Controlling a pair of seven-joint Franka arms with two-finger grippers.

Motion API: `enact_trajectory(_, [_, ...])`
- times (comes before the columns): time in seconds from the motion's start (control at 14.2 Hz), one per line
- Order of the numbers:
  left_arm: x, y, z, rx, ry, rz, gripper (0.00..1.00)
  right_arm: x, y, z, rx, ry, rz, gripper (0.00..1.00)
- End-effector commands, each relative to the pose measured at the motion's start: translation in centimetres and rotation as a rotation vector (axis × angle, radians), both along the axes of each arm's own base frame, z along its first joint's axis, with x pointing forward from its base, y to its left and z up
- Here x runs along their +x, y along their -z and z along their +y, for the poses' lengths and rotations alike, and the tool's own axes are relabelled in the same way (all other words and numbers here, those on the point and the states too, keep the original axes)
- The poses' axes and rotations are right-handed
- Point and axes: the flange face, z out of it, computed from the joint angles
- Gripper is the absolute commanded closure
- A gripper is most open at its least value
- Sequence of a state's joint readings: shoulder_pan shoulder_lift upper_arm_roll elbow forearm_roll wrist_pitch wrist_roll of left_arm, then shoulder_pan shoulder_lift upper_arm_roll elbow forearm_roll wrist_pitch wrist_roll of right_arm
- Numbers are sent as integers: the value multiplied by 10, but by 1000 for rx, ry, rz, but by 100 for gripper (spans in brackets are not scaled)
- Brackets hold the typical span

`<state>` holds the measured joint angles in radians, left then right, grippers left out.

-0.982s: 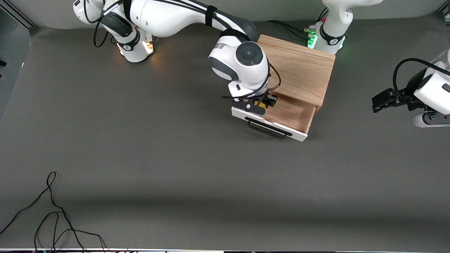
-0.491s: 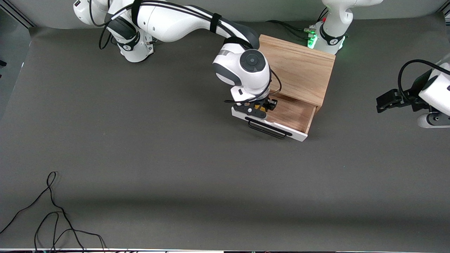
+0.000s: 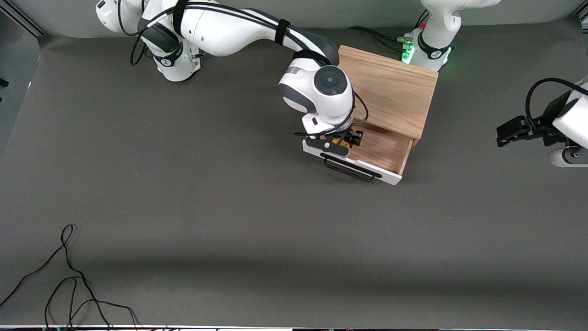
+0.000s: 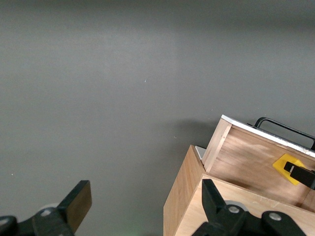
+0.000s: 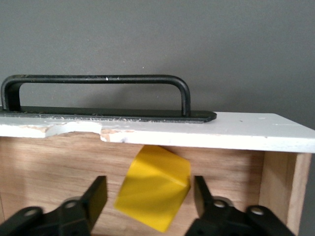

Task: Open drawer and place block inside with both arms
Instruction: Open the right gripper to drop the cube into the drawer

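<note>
Two tools are seen: the right tool [image 3: 341, 139] is lowered into the pulled-out drawer [image 3: 383, 149] of the wooden box [image 3: 390, 89], fingers spread apart around the yellow block [image 5: 153, 187] without touching it, while the left tool [image 3: 507, 131] waits, spread wide, over the grey bench [image 3: 229, 207].

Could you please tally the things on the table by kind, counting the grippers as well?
Light wooden box with an open white-fronted drawer: 1
Small yellow cube block, in the drawer between the open right gripper's fingers: 1
Black two-finger grippers: 2, right gripper in the drawer, left gripper open over the table's left-arm end
Loose black cable: 1
Total: 5
</note>
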<state>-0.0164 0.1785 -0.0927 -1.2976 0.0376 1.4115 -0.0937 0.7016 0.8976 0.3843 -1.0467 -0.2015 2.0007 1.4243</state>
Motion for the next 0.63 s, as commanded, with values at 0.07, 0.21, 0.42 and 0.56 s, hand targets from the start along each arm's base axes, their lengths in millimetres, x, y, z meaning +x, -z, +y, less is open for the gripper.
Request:
enact_trajectory(0.07, [-35,-4,-8,12,36,-31,0,1,-17,3,7,11,-48,0])
enact_trajectory(0.21, [-49,-3,-18,21,44,-37,0,5,-48,-2,28,19,-73,0])
enact_trajectory(0.42, [-48,1,-16,21,49,-25,0,26,-112,-32,34,50,-120,0])
enact_trajectory(0.56, [-47,3,-14,20,50,-17,0,65,-166,-86,57,98,-162,0])
